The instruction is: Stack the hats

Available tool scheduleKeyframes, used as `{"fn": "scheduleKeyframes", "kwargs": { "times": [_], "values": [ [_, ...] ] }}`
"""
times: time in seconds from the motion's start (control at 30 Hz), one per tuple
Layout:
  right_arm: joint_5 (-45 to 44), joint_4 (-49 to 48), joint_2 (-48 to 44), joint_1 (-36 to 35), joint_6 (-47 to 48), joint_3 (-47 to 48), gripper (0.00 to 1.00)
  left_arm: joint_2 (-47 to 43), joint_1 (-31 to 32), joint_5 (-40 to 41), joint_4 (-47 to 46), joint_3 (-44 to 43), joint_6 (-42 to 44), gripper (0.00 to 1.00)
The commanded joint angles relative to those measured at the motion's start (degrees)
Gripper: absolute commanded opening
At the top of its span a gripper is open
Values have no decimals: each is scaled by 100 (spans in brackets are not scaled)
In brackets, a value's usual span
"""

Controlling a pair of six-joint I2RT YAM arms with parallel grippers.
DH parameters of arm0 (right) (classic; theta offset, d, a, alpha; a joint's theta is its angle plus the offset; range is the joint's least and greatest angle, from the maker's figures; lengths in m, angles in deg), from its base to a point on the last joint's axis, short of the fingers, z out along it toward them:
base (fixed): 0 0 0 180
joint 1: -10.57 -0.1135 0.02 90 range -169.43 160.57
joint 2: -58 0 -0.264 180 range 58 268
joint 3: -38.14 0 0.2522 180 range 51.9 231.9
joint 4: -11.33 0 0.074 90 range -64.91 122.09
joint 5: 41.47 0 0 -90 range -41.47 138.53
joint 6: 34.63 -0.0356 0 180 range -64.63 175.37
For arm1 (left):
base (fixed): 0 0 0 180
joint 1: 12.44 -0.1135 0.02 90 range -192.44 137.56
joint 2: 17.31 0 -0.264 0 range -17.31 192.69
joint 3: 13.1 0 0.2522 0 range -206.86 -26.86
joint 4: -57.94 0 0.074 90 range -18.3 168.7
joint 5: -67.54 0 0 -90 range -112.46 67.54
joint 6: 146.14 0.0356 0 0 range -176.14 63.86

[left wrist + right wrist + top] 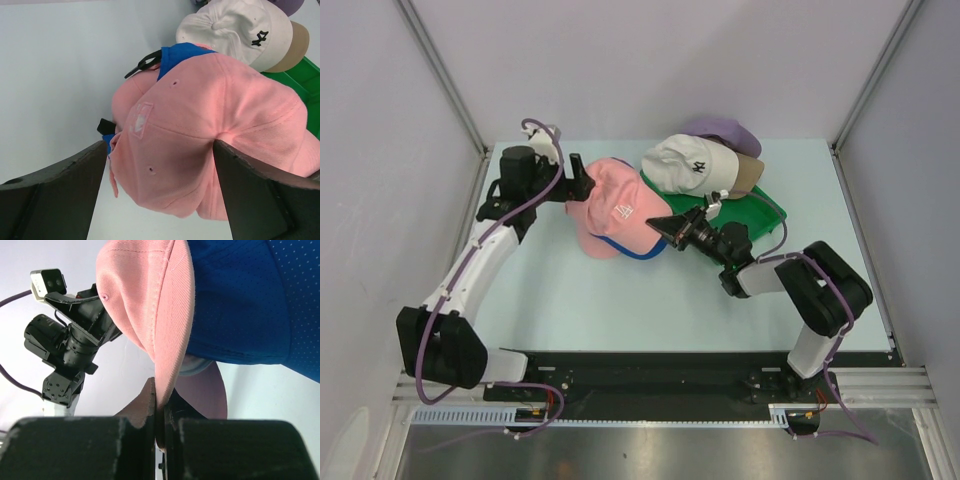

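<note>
The pink cap (615, 200) is sitting over the blue cap (240, 300) mid-table; the left gripper (160, 150) is gaping apart astride its crown; opposite, the right gripper (159, 410) is clamping, apparently, its rim.

Overhead view looks down; both wrist views crowd the pink cap (200, 125).

Looks like a robotics lab test cell. Bare grey walls (650, 60) framed by aluminium posts (440, 75), a pale desk (570, 300), a left arm (470, 265) and right arm (830, 290) bolted to a black rail (650, 375) at the near edge. Purple cables (420, 340) trailing, a small white camera (48, 281) strapped on a wrist.
</note>
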Motion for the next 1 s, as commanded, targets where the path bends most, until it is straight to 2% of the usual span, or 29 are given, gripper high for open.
{"fn": "scheduleKeyframes", "kwargs": {
  "times": [0.0, 0.37, 0.6, 0.97],
  "values": [
    [-890, 314, -435, 59, 418, -323, 0, 114, 38, 36, -46, -279, -88, 92],
    [-1515, 508, -278, 41, 279, -632, 0, -184, 29, 159, -134, 20, 0, 93],
    [-2234, -62, -339, -21, 24, -1097, 0, -536, -15, 212, -169, 213, 9, 96],
    [-2815, 770, -541, -126, -284, -1238, 0, -641, -15, 221, -81, 240, 18, 96]
  ]
}}
